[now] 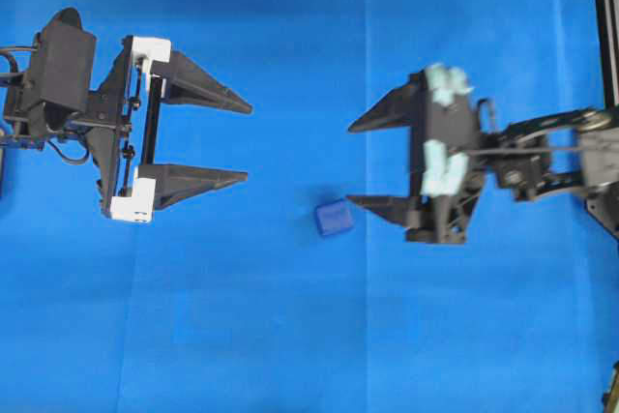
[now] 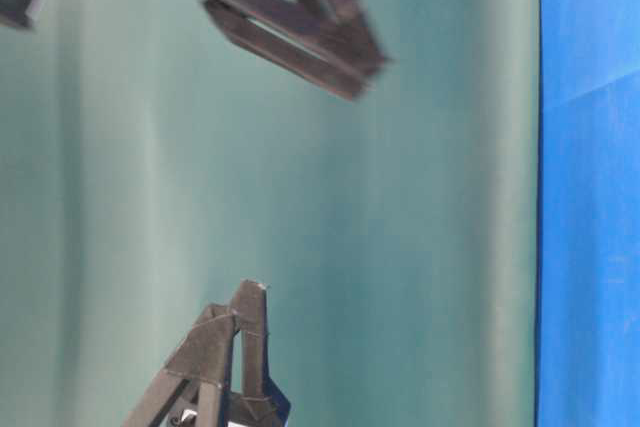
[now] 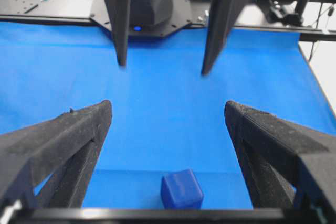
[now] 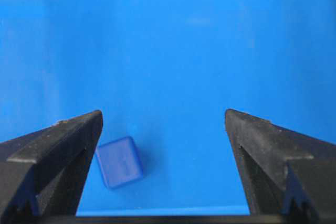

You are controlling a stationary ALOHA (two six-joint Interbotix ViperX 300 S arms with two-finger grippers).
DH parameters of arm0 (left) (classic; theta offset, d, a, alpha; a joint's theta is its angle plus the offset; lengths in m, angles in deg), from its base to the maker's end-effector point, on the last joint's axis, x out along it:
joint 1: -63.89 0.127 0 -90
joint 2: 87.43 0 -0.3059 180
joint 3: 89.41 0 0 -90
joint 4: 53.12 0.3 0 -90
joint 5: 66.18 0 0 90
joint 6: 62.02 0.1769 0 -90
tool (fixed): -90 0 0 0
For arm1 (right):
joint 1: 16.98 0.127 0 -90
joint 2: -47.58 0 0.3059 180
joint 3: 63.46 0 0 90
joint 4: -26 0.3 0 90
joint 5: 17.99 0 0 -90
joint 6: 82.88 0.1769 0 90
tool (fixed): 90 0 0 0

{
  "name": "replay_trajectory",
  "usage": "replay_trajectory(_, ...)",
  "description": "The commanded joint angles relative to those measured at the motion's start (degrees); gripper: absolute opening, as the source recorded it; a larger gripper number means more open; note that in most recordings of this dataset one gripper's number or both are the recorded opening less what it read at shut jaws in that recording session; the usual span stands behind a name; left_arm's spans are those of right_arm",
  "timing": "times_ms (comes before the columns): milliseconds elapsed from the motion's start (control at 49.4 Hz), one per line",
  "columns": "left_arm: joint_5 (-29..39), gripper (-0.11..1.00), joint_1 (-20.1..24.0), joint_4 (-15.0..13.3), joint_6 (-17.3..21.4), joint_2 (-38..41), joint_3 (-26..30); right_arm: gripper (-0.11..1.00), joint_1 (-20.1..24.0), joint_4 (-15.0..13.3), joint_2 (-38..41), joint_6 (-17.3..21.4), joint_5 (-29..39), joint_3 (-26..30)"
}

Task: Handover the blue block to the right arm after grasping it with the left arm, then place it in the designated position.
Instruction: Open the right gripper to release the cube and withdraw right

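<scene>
**A:** So both grippers are spread wide and holding nothing. The blue block point(image 1: 334, 218) sits loose on the blue cloth point(image 1: 290, 336), just beside the lower finger of the right gripper point(image 1: 350, 163), well apart from the left gripper point(image 1: 247, 142).

**B:** Looks placed already, I'd guess — best thing now is lifting that right one straight up so a fingertip doesn't nudge it. The block's a small dark-blue cube, rounded edges, sitting slightly skewed.

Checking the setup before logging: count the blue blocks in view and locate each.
1. The blue block lies on the blue cloth, between the two grippers, just off the right gripper's lower fingertip. No others show.
</scene>
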State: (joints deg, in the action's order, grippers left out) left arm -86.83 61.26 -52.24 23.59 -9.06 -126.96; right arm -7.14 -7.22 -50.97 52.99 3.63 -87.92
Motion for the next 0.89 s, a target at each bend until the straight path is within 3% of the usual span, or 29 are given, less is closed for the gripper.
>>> replay_trajectory(0, -0.4, 0.93, 0.0, 0.1, 0.0, -0.9, 1.6, 0.89, 0.3, -0.1, -3.3, -0.1, 1.1, 0.7)
replay_trajectory(324, -0.6, 0.93, 0.0, 0.1, 0.0, -1.0, 1.6, 0.89, 0.4, -0.4, -9.3, -0.2, 2.9, -1.6)
replay_trajectory(588, -0.6, 0.93, 0.0, 0.1, 0.0, -0.9, 1.7, 0.89, 0.4, -2.5, -9.6, 0.0, 2.6, -1.8)
replay_trajectory(871, -0.6, 0.93, -0.3, 0.1, -0.2, -1.0, 1.7, 0.88, 0.2, -4.3, -11.0, 0.4, -2.1, -2.7)
